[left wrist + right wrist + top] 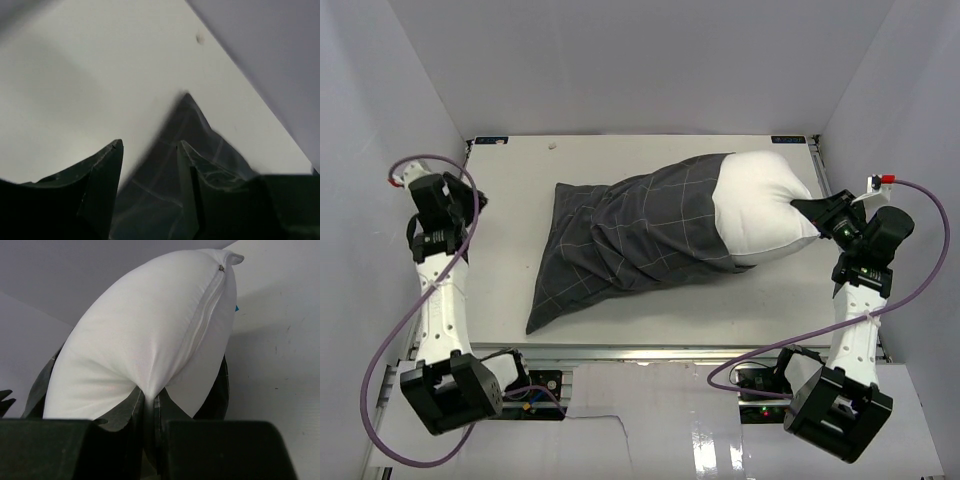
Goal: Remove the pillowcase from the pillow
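Right tool point(150, 401) pinches the pillow point(760, 205); left tool point(149, 145) stands open.
The right tool's jaws are clamped on the pillow's bare end near the tabletop's point(520, 170) right edge. The pillowcase point(630, 235) covers the rest, mid-tabletop. The left tool is empty near the left edge.

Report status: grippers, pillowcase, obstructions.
Right gripper shut on pillow, bare end. Left gripper open, clear of pillowcase. Pillowcase partly off, white end exposed. Nothing in the way.

no legible text; small stickers point(490, 140) at table point(520, 250) far corners too small to read.
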`<state>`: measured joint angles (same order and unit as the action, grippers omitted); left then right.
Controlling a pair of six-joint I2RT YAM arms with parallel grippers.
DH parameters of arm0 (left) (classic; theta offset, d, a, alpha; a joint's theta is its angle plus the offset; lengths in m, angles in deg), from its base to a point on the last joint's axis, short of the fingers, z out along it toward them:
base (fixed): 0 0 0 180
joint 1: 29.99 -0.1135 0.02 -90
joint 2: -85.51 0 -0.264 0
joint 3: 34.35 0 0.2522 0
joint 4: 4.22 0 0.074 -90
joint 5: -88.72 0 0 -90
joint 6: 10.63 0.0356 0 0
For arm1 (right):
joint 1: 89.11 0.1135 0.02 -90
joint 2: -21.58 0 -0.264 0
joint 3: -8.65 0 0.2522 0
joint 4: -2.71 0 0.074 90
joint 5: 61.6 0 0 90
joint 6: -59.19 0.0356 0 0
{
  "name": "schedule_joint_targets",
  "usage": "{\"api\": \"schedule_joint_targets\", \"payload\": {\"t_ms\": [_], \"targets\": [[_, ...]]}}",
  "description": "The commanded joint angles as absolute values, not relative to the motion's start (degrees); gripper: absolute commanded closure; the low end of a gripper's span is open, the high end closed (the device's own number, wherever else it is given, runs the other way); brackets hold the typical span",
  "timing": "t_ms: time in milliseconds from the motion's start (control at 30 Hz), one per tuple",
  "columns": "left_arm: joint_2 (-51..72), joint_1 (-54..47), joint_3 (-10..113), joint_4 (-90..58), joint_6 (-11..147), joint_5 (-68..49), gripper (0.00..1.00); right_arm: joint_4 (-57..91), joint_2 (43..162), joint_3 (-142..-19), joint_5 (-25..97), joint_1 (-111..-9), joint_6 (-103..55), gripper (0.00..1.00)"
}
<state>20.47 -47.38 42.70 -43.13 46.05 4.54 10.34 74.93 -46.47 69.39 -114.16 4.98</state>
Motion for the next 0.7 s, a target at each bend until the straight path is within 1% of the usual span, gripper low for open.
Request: {"api": "schedule_joint_targets", "payload": {"t_ms": [0,33,200,333,467,533,600,667], "targets": [[27.5,-47.0,31.9,-39.4,44.2,-22.1,0.38,2.6,72.8,-47.2,70.1,-114.7,5.6,0.92],[29.2,-46.9,30.4,-39.4,44.1,-23.2,0.3,2.4,72.5,-46.6,70.2,-114.7,5.8,0.92],[39.8,-42.7,23.9,-41.4,44.7,-27.1,0.24,0.7,71.4,-45.1,71.2,-114.7,6.3,0.92],[42.4,-39.0,21.2,-42.8,45.4,-29.5,0.2,0.4,71.9,-44.6,71.5,-114.6,6.5,0.92],[42.7,-35.3,19.1,-43.6,46.3,-27.2,0.18,0.5,71.1,-44.2,71.6,-114.6,6.5,0.92],[40.6,-33.8,18.0,-43.2,46.2,-27.1,0.18,0.3,70.8,-44.0,71.6,-114.6,6.5,0.92],[38.7,-30.9,17.6,-42.2,46.3,-26.0,0.18,0.3,70.5,-44.0,71.6,-114.6,6.5,0.92],[36.1,-25.9,17.6,-41.8,46.3,-24.1,0.18,0.4,70.5,-43.9,71.6,-114.6,6.2,0.92]]}}
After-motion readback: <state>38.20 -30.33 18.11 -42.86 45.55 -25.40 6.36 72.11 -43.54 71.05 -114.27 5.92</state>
